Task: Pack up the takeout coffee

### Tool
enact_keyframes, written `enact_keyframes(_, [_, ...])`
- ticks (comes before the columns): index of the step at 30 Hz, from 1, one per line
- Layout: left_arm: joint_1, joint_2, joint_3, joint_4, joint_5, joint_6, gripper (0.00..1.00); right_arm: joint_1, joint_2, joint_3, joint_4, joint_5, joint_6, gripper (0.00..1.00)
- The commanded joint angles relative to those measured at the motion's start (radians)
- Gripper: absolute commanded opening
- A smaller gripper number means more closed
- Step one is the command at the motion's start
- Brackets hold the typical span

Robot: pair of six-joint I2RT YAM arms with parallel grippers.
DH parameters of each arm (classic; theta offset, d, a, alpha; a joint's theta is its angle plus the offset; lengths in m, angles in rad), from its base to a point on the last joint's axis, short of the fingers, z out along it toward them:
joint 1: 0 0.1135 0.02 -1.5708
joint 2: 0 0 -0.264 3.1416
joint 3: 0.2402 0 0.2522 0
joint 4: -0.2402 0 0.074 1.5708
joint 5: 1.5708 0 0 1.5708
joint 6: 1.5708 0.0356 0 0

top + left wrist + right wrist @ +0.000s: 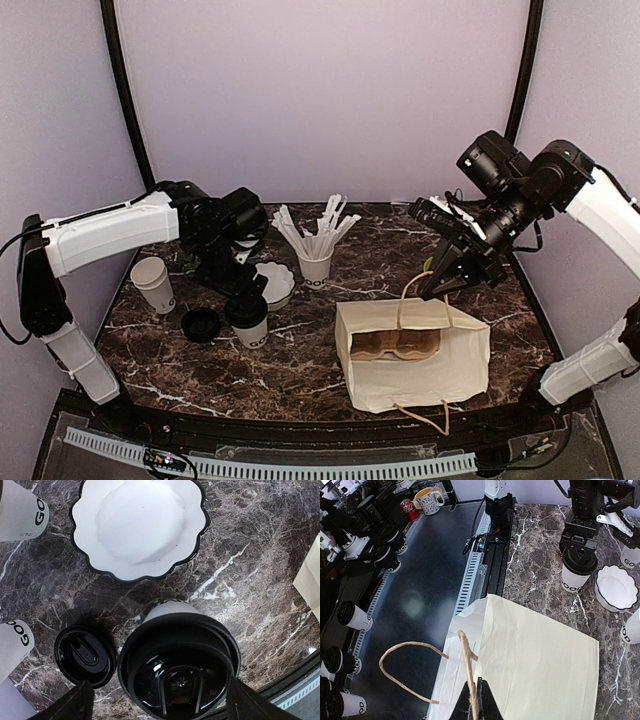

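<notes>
On the dark marble tabletop (300, 375) the paper bag (430, 370) sits at the right. My right tool (474, 702) is closed beside its twine handle (466, 655), not holding it. Left of the bag stands the lidded cup (250, 328), directly below my left tool (160, 700), whose jaws are spread wide on either side of its lid. The open cup (153, 283) stands farther left, and a loose black lid (201, 323) lies between the two cups.
</notes>
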Motion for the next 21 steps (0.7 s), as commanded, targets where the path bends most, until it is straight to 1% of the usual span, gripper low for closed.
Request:
enact_keyframes(1, [0.006,0.002,0.010,0.014,0.033,0.020,0.93,0.008,0.010,0.029,0.022,0.000,0.005,0.00])
enact_keyframes(6, [0.008,0.006,0.017,0.032,0.069,0.030,0.93,0.008,0.014,0.022,0.025,0.007,0.007,0.00])
enact_keyframes(11, [0.007,0.023,0.010,0.030,0.072,0.039,0.93,0.009,0.012,0.016,0.033,0.013,0.014,0.00])
enact_keyframes(21, [0.008,0.045,-0.002,0.007,0.063,0.036,0.88,0.009,0.015,0.010,0.039,0.019,0.014,0.00])
